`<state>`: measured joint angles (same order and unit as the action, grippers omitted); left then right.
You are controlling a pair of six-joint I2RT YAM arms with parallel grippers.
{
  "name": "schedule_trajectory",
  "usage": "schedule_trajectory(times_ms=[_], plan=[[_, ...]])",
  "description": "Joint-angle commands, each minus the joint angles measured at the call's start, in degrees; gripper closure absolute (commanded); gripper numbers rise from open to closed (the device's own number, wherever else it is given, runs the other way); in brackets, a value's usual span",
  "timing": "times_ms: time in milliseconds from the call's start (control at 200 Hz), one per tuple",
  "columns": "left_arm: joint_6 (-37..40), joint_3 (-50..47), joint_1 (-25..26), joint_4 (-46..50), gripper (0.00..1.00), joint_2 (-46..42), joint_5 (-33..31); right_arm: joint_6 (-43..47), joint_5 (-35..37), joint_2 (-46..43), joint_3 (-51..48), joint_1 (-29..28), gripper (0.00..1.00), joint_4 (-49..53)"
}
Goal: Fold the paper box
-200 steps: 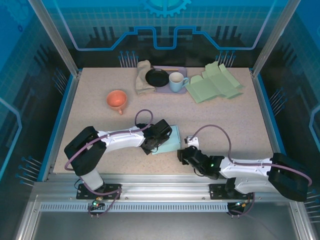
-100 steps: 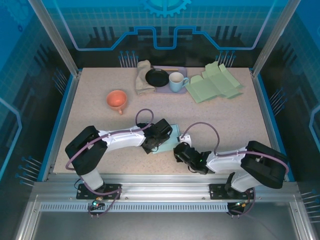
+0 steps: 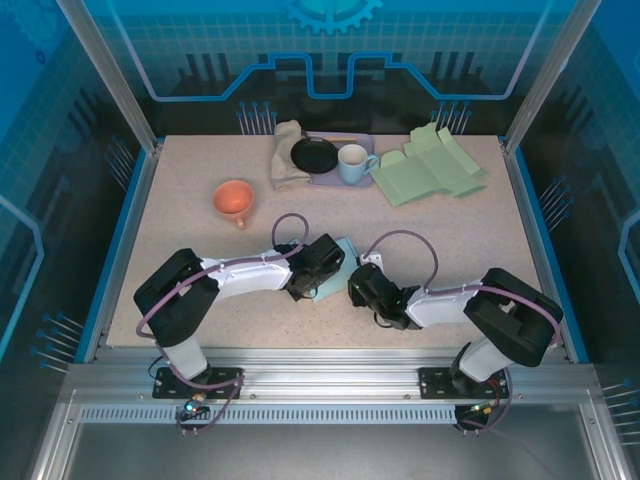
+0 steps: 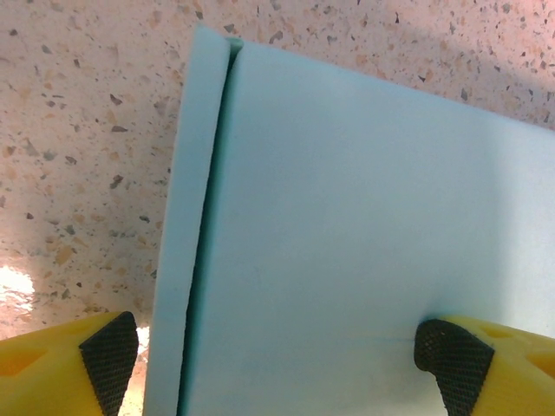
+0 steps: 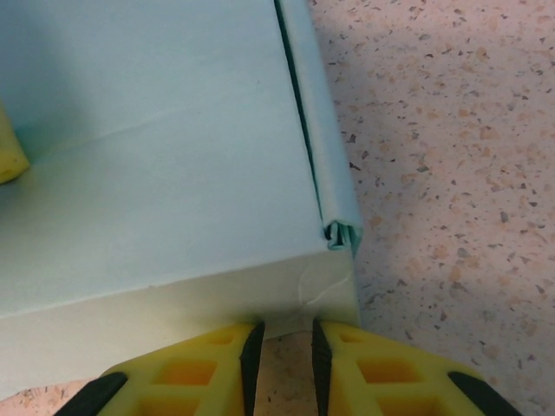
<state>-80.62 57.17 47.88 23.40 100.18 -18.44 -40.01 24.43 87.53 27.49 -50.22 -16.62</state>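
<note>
So the light-blue paper box (image 4: 347, 243) lies on the speckled table (image 3: 200, 290) near the front edge, right between the two arms. The left tool (image 4: 277, 347) is spread wide, one pad on the box top and the other just off its side. The right tool (image 5: 282, 347) is down to a slim gap at the box's edge, and honestly I can't tell if it's pinching anything.

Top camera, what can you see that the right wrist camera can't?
Top camera's extras: an orange cup, a cloth, a black dish, a mug and green sheets. Right wrist camera's extras: a folded flap at the corner, up close, and the right gripper with its fingers nearly together. Shared: the blue box and the speckled table.
</note>
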Motion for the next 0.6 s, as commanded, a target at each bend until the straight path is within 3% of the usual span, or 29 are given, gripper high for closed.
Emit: schedule_trajectory(times_ms=[0, 130, 290, 595], plan=[[2.74, -6.85, 0.46, 18.01, 0.11, 7.35, 5.78, -0.72, -3.05, -2.15, 0.57, -1.32, 0.73, 0.07], [2.47, -6.09, 0.31, 18.09, 0.11, 8.06, 5.92, -4.17, -0.21, -3.98, 0.15, -7.18, 0.74, 4.01], [1.78, -5.97, 0.32, 17.75, 0.11, 8.36, 6.04, -7.11, 1.16, -2.56, 0.72, -13.49, 0.77, 1.65], [2.21, -6.45, 0.38, 16.04, 0.11, 9.63, 7.79, -7.27, -1.12, 4.25, -0.03, -11.98, 0.84, -14.38]])
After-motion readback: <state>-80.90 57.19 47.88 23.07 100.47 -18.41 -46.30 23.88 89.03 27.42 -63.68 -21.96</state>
